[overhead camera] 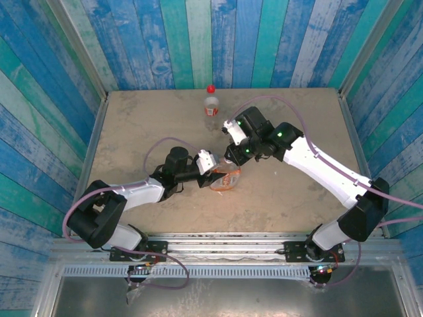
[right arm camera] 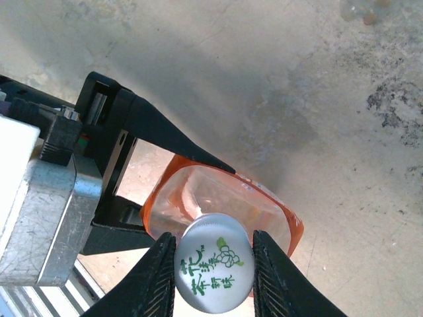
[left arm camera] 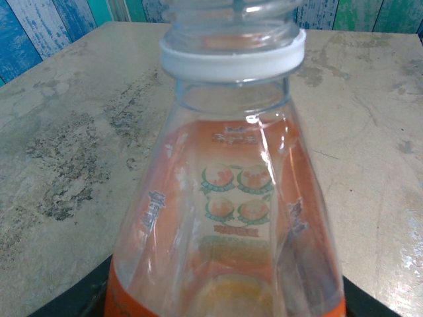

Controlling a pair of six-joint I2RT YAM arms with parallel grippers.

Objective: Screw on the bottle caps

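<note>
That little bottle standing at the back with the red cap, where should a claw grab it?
Probably around the clear body of the little bottle, below its red cap, coming in level from the near side: it stands upright and slim.

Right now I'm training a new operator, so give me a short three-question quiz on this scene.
1. True or false: the small bottle at the back already wears its red cap.
2. Which gripper holds the white cap? A left, B right.
3. Fill in: the left gripper clamps the wider bottle, whose label is ___.
Key: 1 true; 2 B, the right gripper; 3 orange.
</note>
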